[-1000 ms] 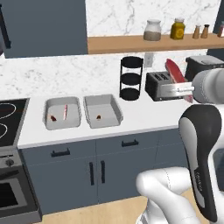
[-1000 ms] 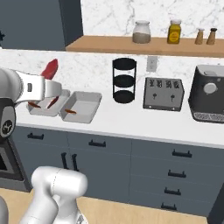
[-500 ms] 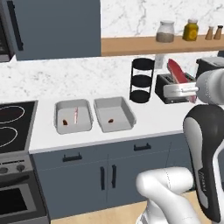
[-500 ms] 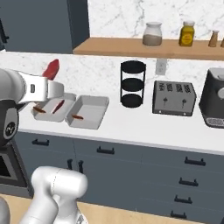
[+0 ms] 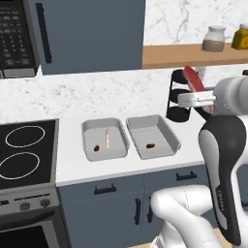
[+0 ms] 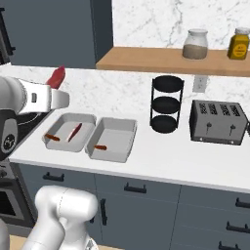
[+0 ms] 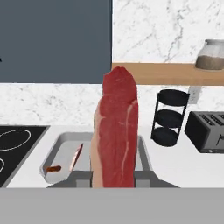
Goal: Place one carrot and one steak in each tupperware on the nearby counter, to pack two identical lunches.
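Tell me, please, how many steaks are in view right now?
2. One steak lies in the left tupperware beside a carrot. The other steak stands upright in the gripper, raised above the counter. None seems hidden.

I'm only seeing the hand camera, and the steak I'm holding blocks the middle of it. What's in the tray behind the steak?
Observer: That second tray holds one carrot and no steak.
Operator: Where in the tray does the carrot lie?
Observer: Near the front wall. The floor behind it is bare, so the held steak should fit there.
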{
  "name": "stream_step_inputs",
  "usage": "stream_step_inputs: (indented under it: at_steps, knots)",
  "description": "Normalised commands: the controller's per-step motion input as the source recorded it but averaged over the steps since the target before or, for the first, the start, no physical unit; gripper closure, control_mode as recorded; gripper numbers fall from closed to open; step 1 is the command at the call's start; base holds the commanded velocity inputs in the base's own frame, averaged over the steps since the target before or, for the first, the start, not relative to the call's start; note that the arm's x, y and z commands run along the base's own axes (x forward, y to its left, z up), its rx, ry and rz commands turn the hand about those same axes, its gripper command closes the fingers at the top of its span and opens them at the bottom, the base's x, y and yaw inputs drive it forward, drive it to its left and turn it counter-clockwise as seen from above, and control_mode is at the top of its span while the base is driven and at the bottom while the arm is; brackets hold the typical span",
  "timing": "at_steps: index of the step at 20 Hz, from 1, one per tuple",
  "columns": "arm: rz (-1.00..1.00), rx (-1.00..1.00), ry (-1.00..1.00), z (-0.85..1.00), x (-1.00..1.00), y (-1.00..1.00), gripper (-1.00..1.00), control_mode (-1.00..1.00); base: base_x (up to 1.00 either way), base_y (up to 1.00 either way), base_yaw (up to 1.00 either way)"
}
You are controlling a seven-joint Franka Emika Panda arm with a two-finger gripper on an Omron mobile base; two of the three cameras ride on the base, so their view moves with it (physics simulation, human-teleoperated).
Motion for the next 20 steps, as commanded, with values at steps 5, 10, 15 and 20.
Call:
stream_step_inputs:
  at_steps: [5,10,15,20]
  knots:
    - [0.00,0.00,0.00,0.00,0.00,0.00,1.00,1.00,0.21,0.06,0.00]
    - [0.00,0.00,0.00,0.00,0.00,0.00,1.00,1.00,0.39,0.00,-0.04]
    - [0.00,0.00,0.00,0.00,0.00,0.00,1.00,1.00,0.26,0.00,0.00]
    - [0.00,0.00,0.00,0.00,0.00,0.00,1.00,1.00,0.02,0.00,0.00]
